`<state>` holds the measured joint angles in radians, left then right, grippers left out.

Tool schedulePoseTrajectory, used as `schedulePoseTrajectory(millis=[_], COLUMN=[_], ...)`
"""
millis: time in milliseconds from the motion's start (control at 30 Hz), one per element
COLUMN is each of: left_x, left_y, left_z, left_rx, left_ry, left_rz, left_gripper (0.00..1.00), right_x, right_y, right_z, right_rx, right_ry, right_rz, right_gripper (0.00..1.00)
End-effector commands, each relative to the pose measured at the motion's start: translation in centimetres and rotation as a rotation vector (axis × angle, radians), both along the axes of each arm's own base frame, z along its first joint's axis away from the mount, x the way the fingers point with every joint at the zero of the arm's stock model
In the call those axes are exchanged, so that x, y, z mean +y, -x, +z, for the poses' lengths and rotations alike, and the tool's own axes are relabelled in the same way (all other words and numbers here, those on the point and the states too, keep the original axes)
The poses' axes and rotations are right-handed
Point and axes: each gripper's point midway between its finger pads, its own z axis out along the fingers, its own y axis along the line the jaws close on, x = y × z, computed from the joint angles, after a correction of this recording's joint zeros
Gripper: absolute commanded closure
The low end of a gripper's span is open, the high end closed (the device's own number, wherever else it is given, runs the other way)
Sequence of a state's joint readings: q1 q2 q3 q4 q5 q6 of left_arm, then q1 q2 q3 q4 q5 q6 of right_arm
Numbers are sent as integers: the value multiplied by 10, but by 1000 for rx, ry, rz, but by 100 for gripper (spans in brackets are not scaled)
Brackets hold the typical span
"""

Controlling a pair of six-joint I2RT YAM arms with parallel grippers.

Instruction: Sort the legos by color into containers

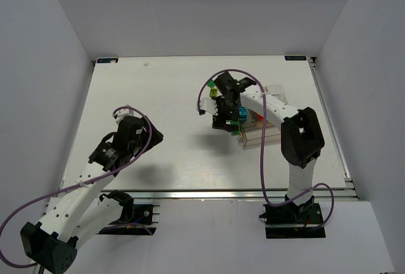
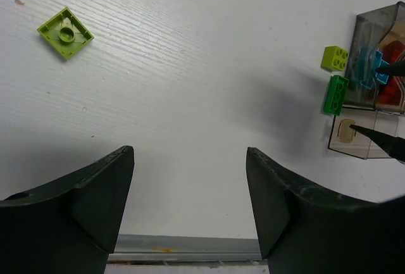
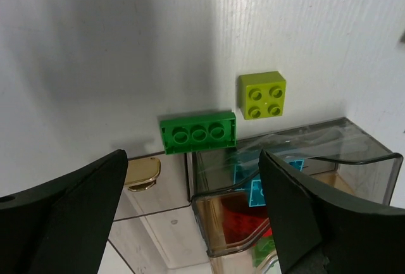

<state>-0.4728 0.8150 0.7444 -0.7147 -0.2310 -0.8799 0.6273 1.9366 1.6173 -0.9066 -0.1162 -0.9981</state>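
Jaws of the left claw (image 2: 190, 182) stood wide apart with nothing between them, over bare table (image 2: 190, 65). A flat yellow-green piece (image 2: 65, 32) lay underside up, well apart from the box (image 2: 378, 26). The right claw (image 3: 193, 166) hung over the box's edge, its jaws also spread and gripping nothing. Below it a green brick (image 3: 198, 132) lay on the table against the box wall, underside up. A yellow-green brick (image 3: 262, 95) lay just beside the box, near the green one but not touching it. Inside the box, blue bricks (image 3: 253, 182) sat in a smoky compartment. Red bricks (image 3: 243, 223) showed through a tan-tinted wall, though in which compartment could not be told.
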Motion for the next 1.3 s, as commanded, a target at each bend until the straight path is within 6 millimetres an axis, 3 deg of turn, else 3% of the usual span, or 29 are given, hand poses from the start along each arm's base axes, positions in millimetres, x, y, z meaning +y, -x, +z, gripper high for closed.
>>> schedulePoseTrajectory(millis=[0, 467, 1267], left_x=[6, 3, 15], left_y=[0, -3, 13], left_z=[3, 7, 18], left_rx=[-12, -1, -6], left_ry=[-22, -31, 0], left_rz=[15, 0, 65], left_gripper=[19, 19, 19], right_x=[-11, -23, -25], right_y=[8, 5, -11], right_z=[1, -40, -69], right_rx=[-23, -126, -136], right_ry=[97, 321, 393], right_rz=[79, 188, 253], right_gripper=[11, 11, 11])
